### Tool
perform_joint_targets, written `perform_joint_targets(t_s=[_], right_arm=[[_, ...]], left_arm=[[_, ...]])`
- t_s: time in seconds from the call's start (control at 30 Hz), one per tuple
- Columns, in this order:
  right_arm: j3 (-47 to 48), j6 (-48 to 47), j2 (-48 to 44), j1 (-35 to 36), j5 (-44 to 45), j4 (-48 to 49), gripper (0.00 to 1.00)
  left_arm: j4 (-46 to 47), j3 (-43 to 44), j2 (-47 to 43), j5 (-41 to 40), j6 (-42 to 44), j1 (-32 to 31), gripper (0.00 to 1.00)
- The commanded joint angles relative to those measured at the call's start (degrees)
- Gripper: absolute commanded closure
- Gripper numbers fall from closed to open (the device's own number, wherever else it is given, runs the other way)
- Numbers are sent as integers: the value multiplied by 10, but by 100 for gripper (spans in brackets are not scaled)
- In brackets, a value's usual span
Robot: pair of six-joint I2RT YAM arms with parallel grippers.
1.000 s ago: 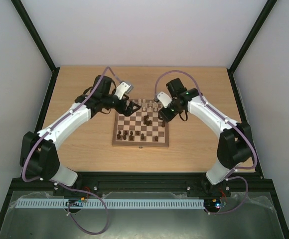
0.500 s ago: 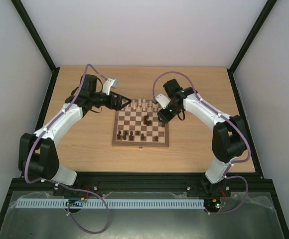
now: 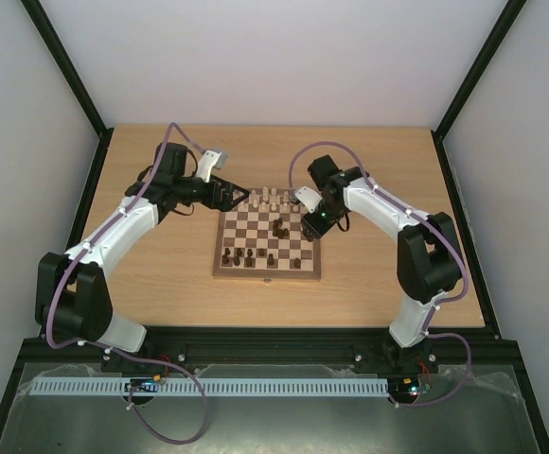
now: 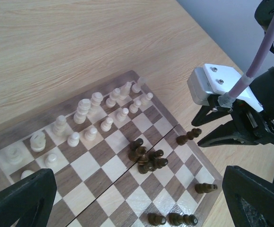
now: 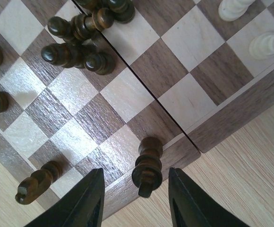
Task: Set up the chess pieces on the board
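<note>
**Sixteen cream pieces ranked, dark ones scattered**

One board (image 3: 265,275) sits mid-table (image 3: 161,274). It is square, with dark-brown and tan checks, a brown wooden border and a fold seam across the middle.

Cream chess pieces (image 4: 82,111): I count sixteen, all upright, in two rows of eight on the far two ranks.

Dark chess pieces (image 4: 146,161):
- A heap of toppled ones lies mid-board, touching each other; can't tell how many.
- Three more show along the bottom of the left wrist view.
- One lies alone toward the near right corner (image 4: 205,187).
- One stands upright at the right-hand border, the border piece (image 5: 147,163). It is turned wood, glossy dark brown, with a knobbed profile.

Two grippers:
- Right gripper (image 5: 136,182) is low over the border piece, with its fingers (image 5: 87,198) on either side. A gap shows on both sides, so nothing is gripped.
- Left gripper (image 4: 137,189) is spread wide and holds nothing. It hovers off the board's far-left corner, by the cream ranks.
</note>
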Motion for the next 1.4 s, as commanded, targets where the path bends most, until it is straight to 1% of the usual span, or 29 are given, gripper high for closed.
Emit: perform_joint_targets(t_s=[0.0,0.13,0.27,0.43,0.6,0.93,1.0,1.07,1.13,1.17,1.27,1.37], right_arm=[[0,4,25,-1,2,-35,64],[10,8,41,-1,5,-37,69],[16,11,50,-1,7,-38,76],[19,7,47,-1,10,-40,84],[27,1,39,-1,13,-45,90],[49,-29,2,-1,6,-66,92],[51,-39,-6,-1,0,-70,92],[53,-51,-17,-1,-11,-77,92],[52,-62,-28,-1,-20,-80,92],[51,-68,-33,-1,-24,-81,92],[45,-92,-49,1,-40,-88,92],[33,-121,-71,8,-56,-98,92]], left_arm=[[-27,15,-4,-49,-1,-2,1],[-27,11,-4,-46,58,-4,1],[-35,18,5,-104,35,-3,1],[-22,24,6,-79,29,-3,1],[-18,34,16,-83,6,2,1],[-7,33,32,-99,-76,9,1],[2,33,28,-84,-97,11,1],[12,28,25,-52,-116,15,1],[20,19,23,-15,-111,15,1],[19,18,24,-9,-105,15,1],[12,12,25,-12,-84,16,1],[-3,-3,17,-35,-51,15,5]])
